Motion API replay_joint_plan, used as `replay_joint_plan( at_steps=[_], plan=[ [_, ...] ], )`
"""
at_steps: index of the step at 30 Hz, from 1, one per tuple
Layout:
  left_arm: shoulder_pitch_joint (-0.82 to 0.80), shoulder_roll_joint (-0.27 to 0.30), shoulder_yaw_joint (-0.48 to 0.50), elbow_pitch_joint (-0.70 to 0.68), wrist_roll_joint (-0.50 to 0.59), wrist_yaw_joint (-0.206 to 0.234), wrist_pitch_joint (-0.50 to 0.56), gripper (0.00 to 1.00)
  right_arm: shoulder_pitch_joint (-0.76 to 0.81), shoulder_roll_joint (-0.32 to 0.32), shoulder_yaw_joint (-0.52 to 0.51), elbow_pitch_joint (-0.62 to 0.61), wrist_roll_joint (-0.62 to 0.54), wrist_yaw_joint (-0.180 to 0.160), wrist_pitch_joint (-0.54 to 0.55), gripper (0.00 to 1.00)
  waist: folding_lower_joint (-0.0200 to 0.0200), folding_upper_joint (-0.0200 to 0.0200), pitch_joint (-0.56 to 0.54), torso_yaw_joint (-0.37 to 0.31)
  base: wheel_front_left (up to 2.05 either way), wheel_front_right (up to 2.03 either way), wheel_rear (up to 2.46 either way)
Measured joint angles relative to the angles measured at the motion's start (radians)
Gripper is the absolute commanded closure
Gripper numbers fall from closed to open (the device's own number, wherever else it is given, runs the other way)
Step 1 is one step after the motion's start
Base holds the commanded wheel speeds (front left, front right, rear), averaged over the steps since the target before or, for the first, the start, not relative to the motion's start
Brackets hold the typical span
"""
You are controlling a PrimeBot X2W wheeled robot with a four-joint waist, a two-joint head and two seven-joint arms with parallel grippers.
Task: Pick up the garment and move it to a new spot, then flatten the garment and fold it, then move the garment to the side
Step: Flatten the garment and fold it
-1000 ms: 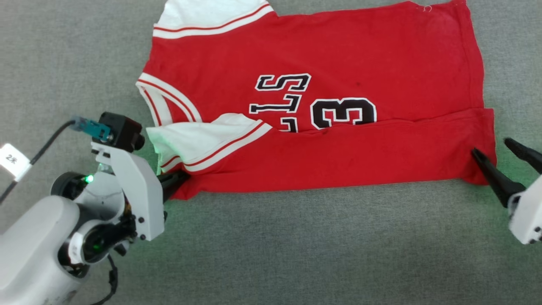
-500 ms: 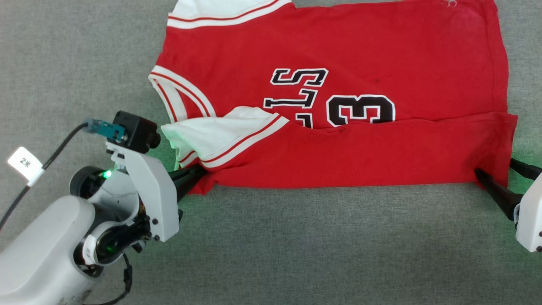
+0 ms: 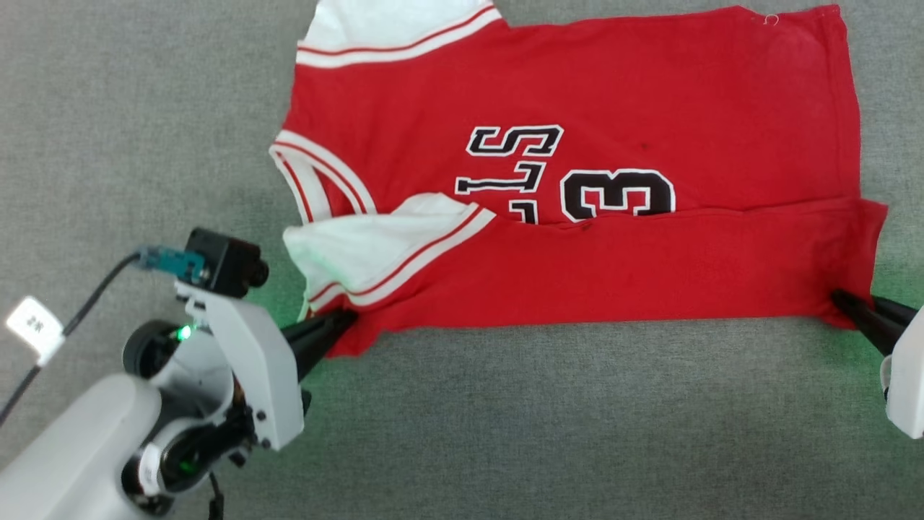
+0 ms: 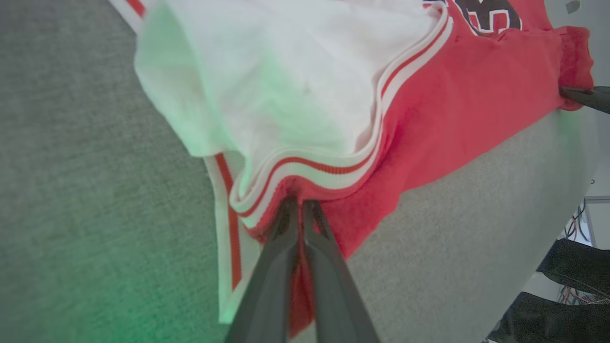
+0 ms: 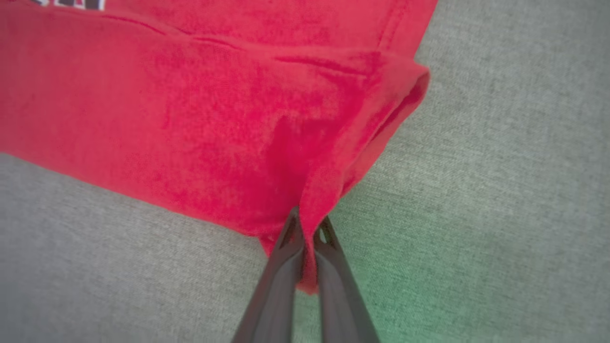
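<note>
**Both grippers clamped on the jersey's near fold**

Here's the grey fabric-covered table (image 3: 505,433), and stretched across it is the red Bulls jersey (image 3: 613,87), lying sideways: neck toward the table's left side, hem toward its right. It's front up, and the side nearest the robot is folded over onto the front, a long red band running from sleeve to hem. That band covers the lower part of the black lettering (image 3: 617,193), so only "LS" and a "3" read clearly. The far sleeve (image 3: 390,29) lies flat and white at the jersey's far left corner. The near sleeve (image 3: 368,249) rests on top of the fold, with its striped cuff angled toward the lettering. The striped neckline trim (image 3: 310,173) curves just beyond it.

Down at the near left corner, the left gripper (image 3: 339,325) has its fingers pressed together on the cloth. The left wrist view shows them pinching red fabric right under the sleeve's striped cuff. Across at the near right corner, the right gripper (image 3: 844,303) is clamped too. The right wrist view shows a pleat of hem squeezed between its fingers (image 5: 286,267). In the left wrist view the table's near edge shows at the lower right.

A black wrist camera (image 3: 227,260) sits on the left arm, and a white label (image 3: 35,328) hangs on its cable.
</note>
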Motion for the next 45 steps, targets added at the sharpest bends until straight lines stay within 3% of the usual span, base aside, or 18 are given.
replay_joint_plan(
  at_steps=[10, 17, 18, 19, 20, 21, 22, 23, 24, 33, 41, 45],
  plan=[
    [0.136, 0.071, 0.019, -0.140, -0.008, 0.062, -0.033, 1.00, 0.099, -0.054, -0.033, -0.061, 0.025, 0.000, 0.028, 1.00, 0.0000, 0.0000, -0.017, 0.004, 0.00, 0.00, 0.00],
    [0.220, 0.095, 0.041, -0.220, -0.040, 0.096, -0.063, 1.00, 0.192, -0.043, -0.097, -0.132, 0.019, 0.000, 0.046, 1.00, 0.0001, 0.0000, -0.025, 0.007, 0.00, 0.00, 0.00],
    [0.227, 0.094, 0.044, -0.224, -0.042, 0.097, -0.068, 1.00, 0.200, -0.036, -0.105, -0.139, 0.018, 0.000, 0.044, 0.64, 0.0000, 0.0000, -0.027, 0.008, 0.00, 0.00, 0.00],
    [0.233, 0.093, 0.048, -0.225, -0.047, 0.098, -0.078, 0.86, 0.201, -0.028, -0.113, -0.143, 0.010, 0.000, 0.034, 0.25, 0.0000, 0.0000, -0.029, 0.008, 0.00, 0.00, 0.00],
    [0.238, 0.091, 0.052, -0.225, -0.048, 0.100, -0.086, 0.68, 0.200, -0.022, -0.119, -0.147, 0.000, 0.000, 0.024, 0.00, 0.0000, 0.0000, -0.032, 0.008, 0.00, 0.00, 0.00],
    [0.242, 0.091, 0.053, -0.225, -0.049, 0.100, -0.091, 0.41, 0.200, -0.013, -0.129, -0.150, -0.011, 0.000, 0.011, 0.00, 0.0000, 0.0000, -0.035, 0.009, 0.00, 0.00, 0.00],
    [0.244, 0.088, 0.055, -0.224, -0.049, 0.100, -0.097, 0.41, 0.200, -0.003, -0.136, -0.153, -0.020, 0.000, -0.004, 0.00, 0.0000, 0.0000, -0.039, 0.010, 0.00, 0.00, 0.00],
    [0.247, 0.084, 0.059, -0.223, -0.049, 0.101, -0.109, 0.08, 0.199, 0.008, -0.145, -0.156, -0.028, 0.000, -0.021, 0.00, 0.0000, 0.0000, -0.043, 0.011, 0.00, 0.00, 0.00],
    [0.250, 0.079, 0.062, -0.220, -0.049, 0.100, -0.119, 0.00, 0.199, 0.017, -0.152, -0.158, -0.040, 0.000, -0.036, 0.00, 0.0000, 0.0000, -0.048, 0.012, 0.00, 0.00, 0.00],
    [0.284, 0.012, 0.115, -0.172, -0.040, 0.086, -0.285, 0.00, 0.163, 0.150, -0.195, -0.159, -0.137, 0.000, -0.247, 0.00, 0.0000, 0.0000, -0.095, 0.040, 0.00, 0.00, 0.00],
    [0.251, -0.122, 0.132, -0.030, 0.052, 0.075, -0.506, 0.00, 0.143, 0.321, -0.164, -0.040, -0.252, 0.000, -0.597, 0.00, 0.0000, 0.0000, -0.124, 0.090, 0.00, 0.00, 0.00],
    [0.235, -0.154, 0.146, 0.035, 0.098, 0.059, -0.610, 0.00, 0.146, 0.371, -0.152, 0.029, -0.300, 0.000, -0.754, 0.00, 0.0000, 0.0000, -0.140, 0.106, 0.00, 0.00, 0.00]
  ],
)
